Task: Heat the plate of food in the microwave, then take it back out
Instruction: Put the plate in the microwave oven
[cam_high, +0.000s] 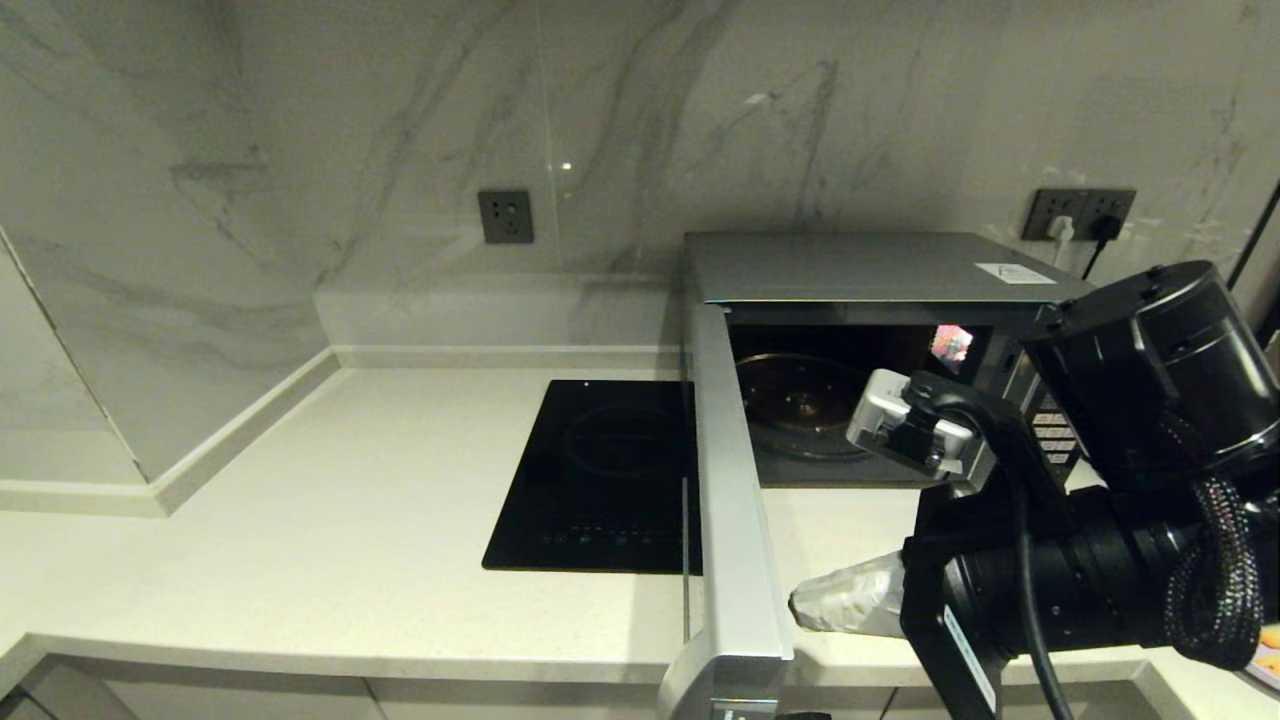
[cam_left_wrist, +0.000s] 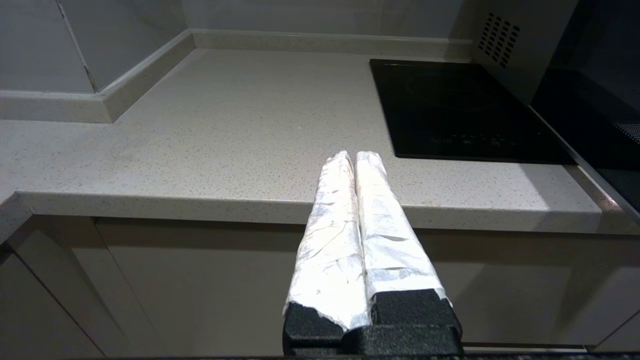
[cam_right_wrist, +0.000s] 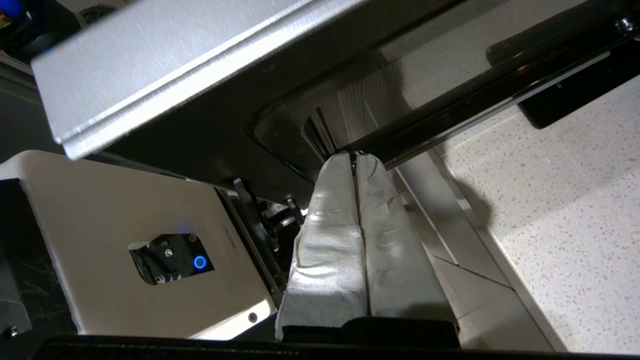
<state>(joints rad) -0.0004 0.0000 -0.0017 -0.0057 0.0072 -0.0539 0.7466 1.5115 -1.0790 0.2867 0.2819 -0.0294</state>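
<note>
The silver microwave (cam_high: 860, 265) stands at the right of the counter. Its door (cam_high: 735, 480) is swung wide open toward me. The glass turntable (cam_high: 800, 405) inside is bare. The plate of food is mostly hidden behind my right arm. My right gripper (cam_high: 797, 605) is shut with nothing in it, its white-wrapped tips at the inner face of the door near its free end. The right wrist view shows the gripper (cam_right_wrist: 354, 156) right at the dark door window (cam_right_wrist: 310, 115). My left gripper (cam_left_wrist: 355, 155) is shut and empty, parked low before the counter's front edge.
A flat black hob (cam_high: 600, 480) is set into the pale counter (cam_high: 350, 500) left of the open door. Marble walls close off the back and left, with sockets (cam_high: 505, 216) on the back wall. A sliver of the plate of food shows behind my right arm.
</note>
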